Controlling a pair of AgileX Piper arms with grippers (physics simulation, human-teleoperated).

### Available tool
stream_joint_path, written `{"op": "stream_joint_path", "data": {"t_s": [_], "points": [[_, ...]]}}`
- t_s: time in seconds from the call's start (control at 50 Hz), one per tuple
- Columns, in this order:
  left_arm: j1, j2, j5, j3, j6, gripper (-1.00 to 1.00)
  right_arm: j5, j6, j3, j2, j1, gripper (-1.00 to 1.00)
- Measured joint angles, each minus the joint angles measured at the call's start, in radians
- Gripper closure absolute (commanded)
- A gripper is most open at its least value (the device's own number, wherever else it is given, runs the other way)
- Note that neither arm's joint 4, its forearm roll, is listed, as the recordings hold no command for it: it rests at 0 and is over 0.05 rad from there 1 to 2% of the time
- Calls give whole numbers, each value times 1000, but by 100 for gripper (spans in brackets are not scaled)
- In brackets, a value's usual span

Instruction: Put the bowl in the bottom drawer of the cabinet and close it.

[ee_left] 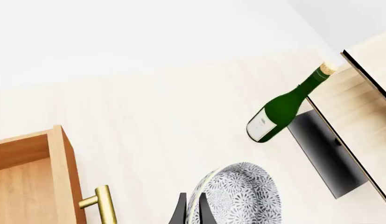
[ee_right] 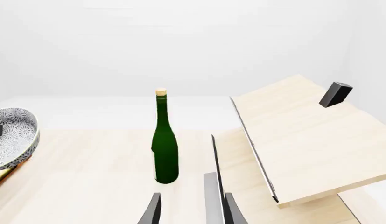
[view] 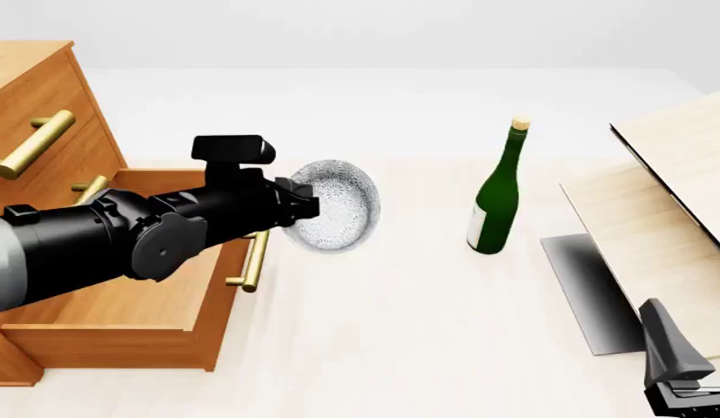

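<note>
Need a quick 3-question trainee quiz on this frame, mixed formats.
1. True or false: the left tool grips the bowl by its rim, clear of the table.
2. The bottom drawer is: A) shut B) pulled open C) removed.
3. Fill in: the green bottle stands ____ beside the pale boards.

Key
1. True.
2. B; its inside shows below the arm.
3. Upright. The right tool, open, holds nothing.
</note>
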Motion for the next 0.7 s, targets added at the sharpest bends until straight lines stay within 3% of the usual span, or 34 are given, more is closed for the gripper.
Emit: {"op": "stream_joint_path", "data": {"t_s": [0.7], "points": [[88,-192,61,93,45,100,0,0,0,0,0,-100]]}}
